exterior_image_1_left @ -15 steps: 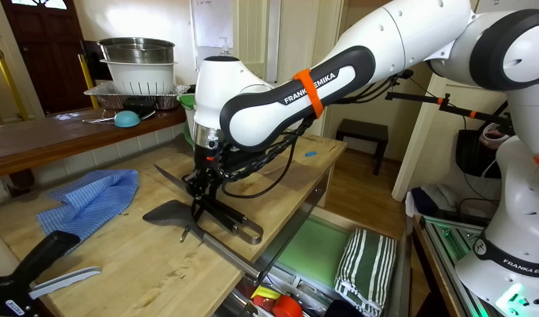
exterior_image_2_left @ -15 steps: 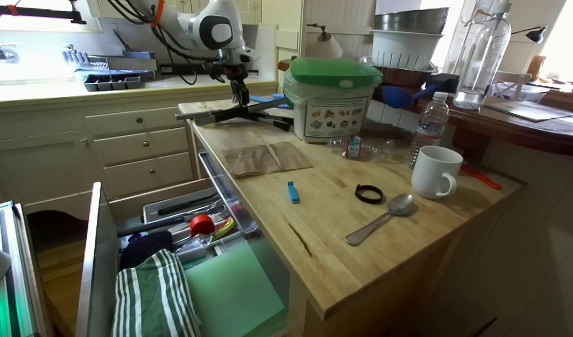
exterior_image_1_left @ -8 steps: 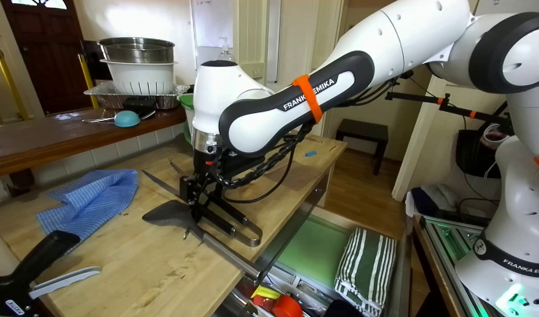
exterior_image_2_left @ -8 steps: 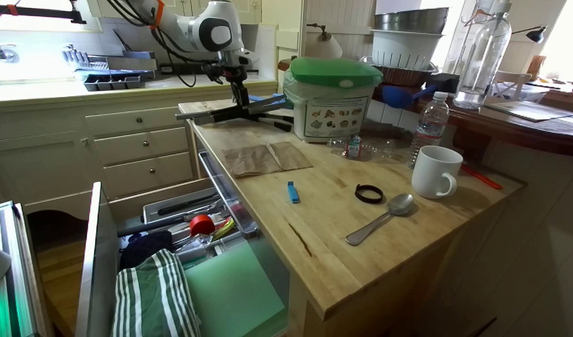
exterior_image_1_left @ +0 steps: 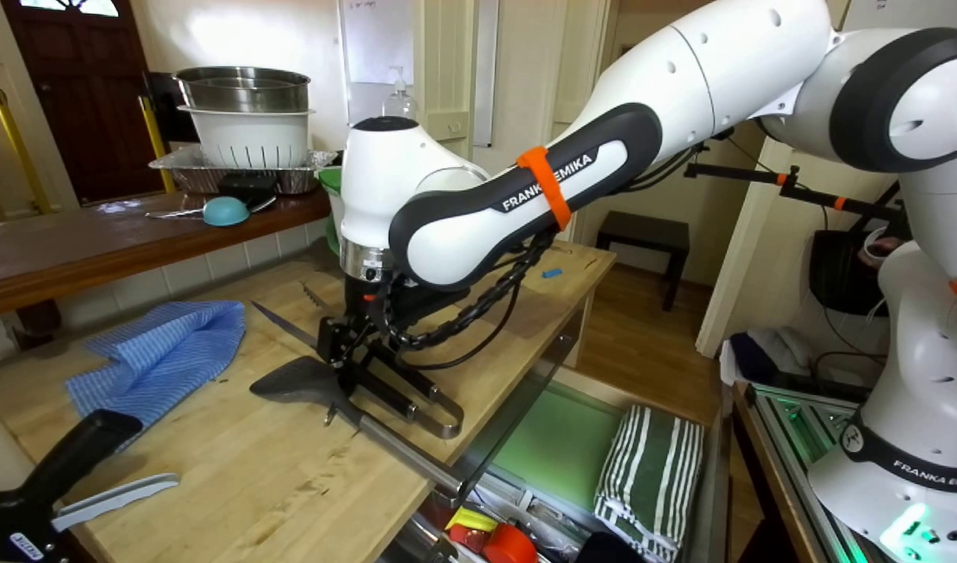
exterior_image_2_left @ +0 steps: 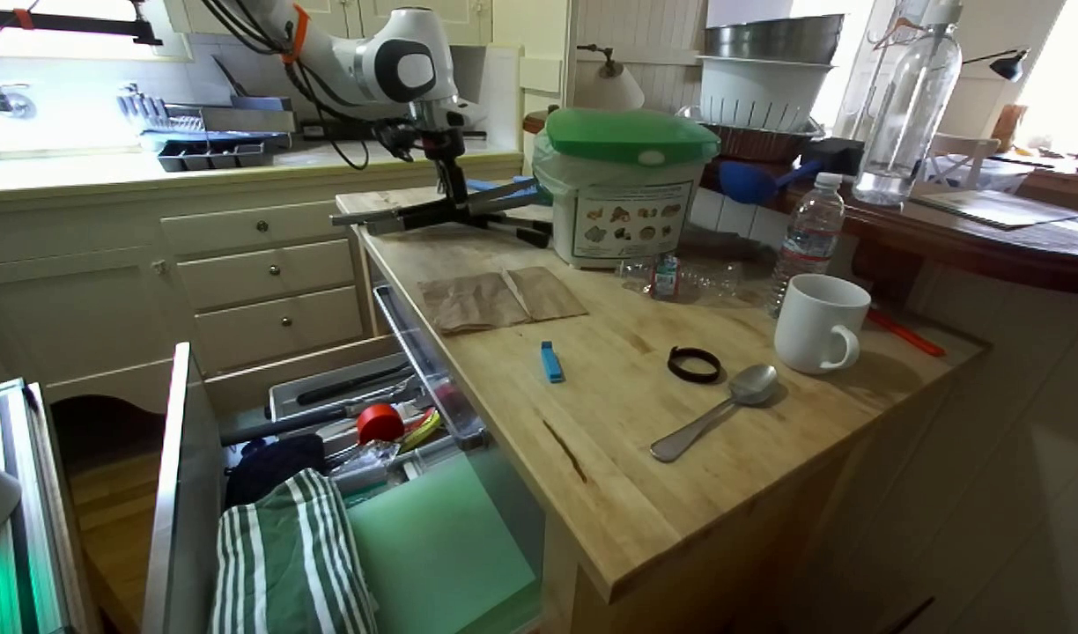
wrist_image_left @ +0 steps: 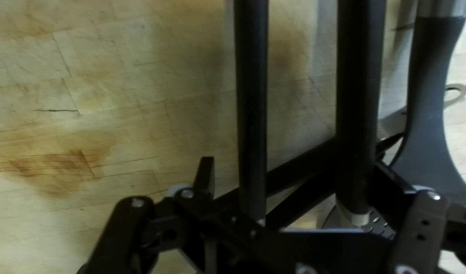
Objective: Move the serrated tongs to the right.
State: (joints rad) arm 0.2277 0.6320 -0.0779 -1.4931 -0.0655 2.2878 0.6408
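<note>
On the wooden counter lie the serrated tongs (exterior_image_1_left: 388, 397), with black grips, a silver bend and two spread blades. One blade (exterior_image_2_left: 502, 195) shows past my gripper (exterior_image_1_left: 360, 358) in an exterior view. In the wrist view the tongs' two dark arms (wrist_image_left: 252, 95) run side by side between my gripper's fingers (wrist_image_left: 206, 175). The gripper is open, its fingers outside the arms: a gap on the left, the right arm close to the right finger. Several dark utensil bars (wrist_image_left: 294, 171) cross beneath. The exact fingertip contact is hidden.
A black spatula (exterior_image_1_left: 299, 379) lies right beside the tongs, its handle past the counter edge above an open drawer (exterior_image_2_left: 182, 423). A blue cloth (exterior_image_1_left: 173, 336) and a black-handled tool (exterior_image_1_left: 64, 461) lie nearby. A green-lidded bin (exterior_image_2_left: 627, 194) stands by the gripper.
My gripper has opened. The tongs' arms have spread apart, and a serrated tip now shows behind the gripper. The arm has sunk slightly; the spatula has barely moved.
</note>
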